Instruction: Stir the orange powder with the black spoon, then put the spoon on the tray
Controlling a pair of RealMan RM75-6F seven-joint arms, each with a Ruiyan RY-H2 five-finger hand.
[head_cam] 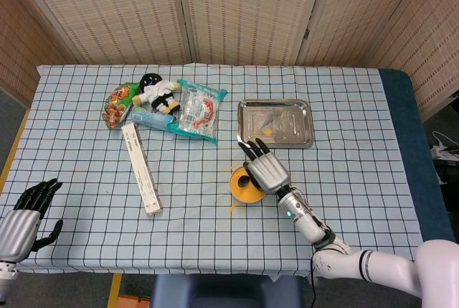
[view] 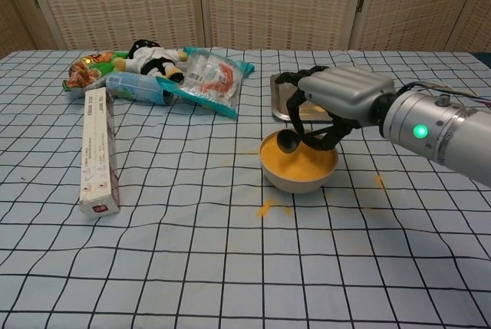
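The right hand (view: 326, 110) gripped the small black spoon (view: 289, 141) over the white bowl of orange powder (view: 299, 162); dipping shallowly and circling slowly would limit spilling.

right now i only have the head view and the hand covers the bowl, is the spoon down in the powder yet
Observer: From the chest view, the right hand holds the black spoon with its scoop low at the bowl rim, over the orange powder. I cannot tell if it touches.
Operator: any powder spilled near the bowl
Observer: Yes, an orange spill lies on the cloth in front of the bowl.
Operator: is the tray behind free
Observer: The chest view shows only part of the tray, with some orange powder on it; the hand hides the rest.
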